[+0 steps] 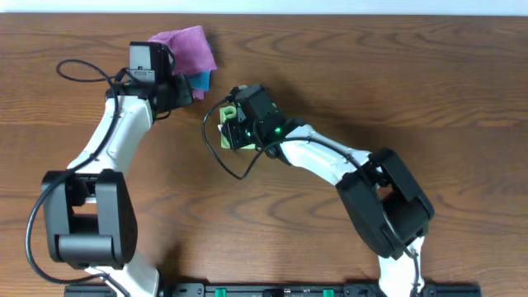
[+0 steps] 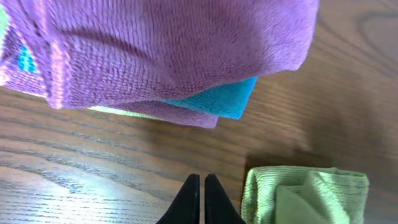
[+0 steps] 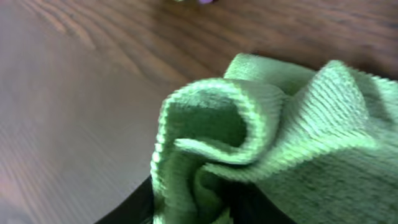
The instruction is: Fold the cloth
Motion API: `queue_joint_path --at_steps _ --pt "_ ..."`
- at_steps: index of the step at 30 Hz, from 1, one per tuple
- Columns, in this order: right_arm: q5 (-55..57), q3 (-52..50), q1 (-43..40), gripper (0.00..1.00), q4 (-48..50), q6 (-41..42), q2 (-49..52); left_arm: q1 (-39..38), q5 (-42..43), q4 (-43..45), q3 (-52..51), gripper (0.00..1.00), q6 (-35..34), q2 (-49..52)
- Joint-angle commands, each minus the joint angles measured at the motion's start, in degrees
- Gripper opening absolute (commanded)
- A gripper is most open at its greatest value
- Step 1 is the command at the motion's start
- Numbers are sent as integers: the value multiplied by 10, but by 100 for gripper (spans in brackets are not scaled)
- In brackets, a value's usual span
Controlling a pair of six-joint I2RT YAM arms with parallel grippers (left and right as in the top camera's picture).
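My right gripper is opening to let go of the green cloth. In the right wrist view the fabric is bunched into a thick, curled fold between the dark fingers, with its ribbed edge rolled over on itself. From overhead, that cloth sits on the wooden table a little left of the middle and closer to the far edge than the near one. It shows as a small crumpled lump, mostly hidden under the gripper. I can't tell how much of it rests on the wood and how much is lifted. My left gripper has its fingers pressed together with nothing between them, pointing down at bare tabletop. Just past it, toward the far left corner, I see a purple cloth lying over a blue cloth, whose corner pokes out from underneath. A pale green strip also shows at the bottom of that pile. In the left wrist view, the green cloth appears just to the right of the closed fingers and apart from the purple pile.
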Motion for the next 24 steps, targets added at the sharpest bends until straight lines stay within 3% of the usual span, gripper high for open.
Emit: queue_joint_path --at_steps 1,8,13,22,24 --pt "-34 14 7 39 0 -3 6 3 -6 -2 13 6 11 -18" --pt "-89 20 7 49 0 16 6 17 -6 -2 13 6 10 -21" --pt "-114 28 7 49 -1 34 2 27 -6 -2 13 6 10 -22" --pt "-67 39 -7 52 -10 40 -36 35 -5 -2 13 6 10 -32" --pt "-50 39 -15 57 -23 40 -47 35 -3 -3 13 6 10 -32"
